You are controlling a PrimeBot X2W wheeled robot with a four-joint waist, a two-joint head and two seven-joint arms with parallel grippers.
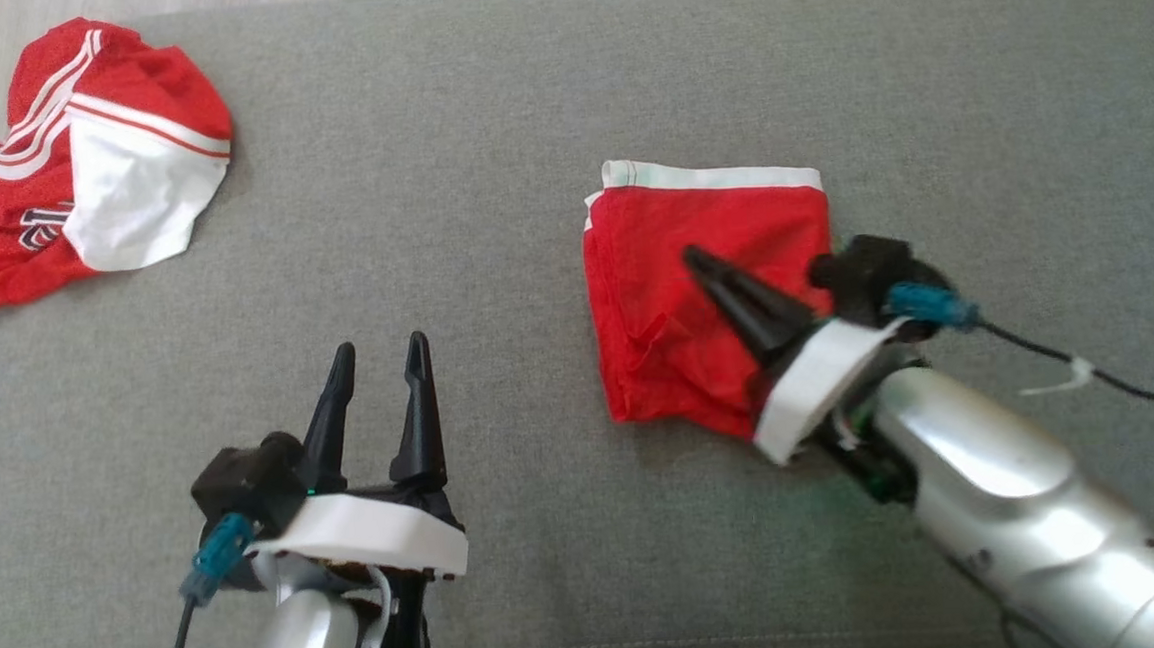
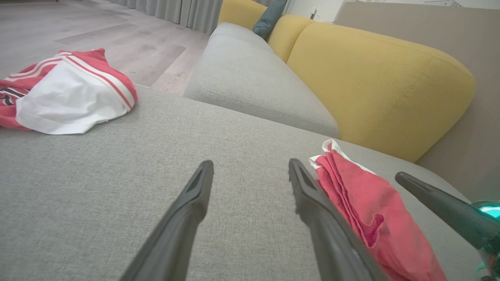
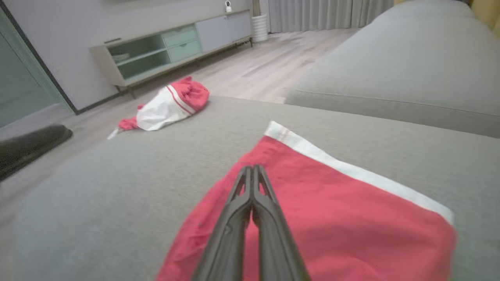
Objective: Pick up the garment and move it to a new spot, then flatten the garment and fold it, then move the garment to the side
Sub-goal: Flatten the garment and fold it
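Grey cushion (image 1: 451, 221) lies open between the crumpled jersey (image 1: 76, 164) and the folded red garment (image 1: 633, 260). A yellow backrest (image 2: 371, 78) walls one side.

In front of me is a big grey seat (image 1: 522, 87). Far to my left, near its corner, lies a bunched-up red and white shirt (image 1: 78, 184). Past it is another grey seat (image 3: 410, 66) with a fat yellow back (image 2: 375, 86) and a dark blue pillow (image 2: 269, 17). The floor (image 2: 78, 35) is pale wood. By the wall stand a long low cabinet (image 3: 172, 50), a small white tub (image 3: 259, 27) and grey curtains (image 3: 324, 13).
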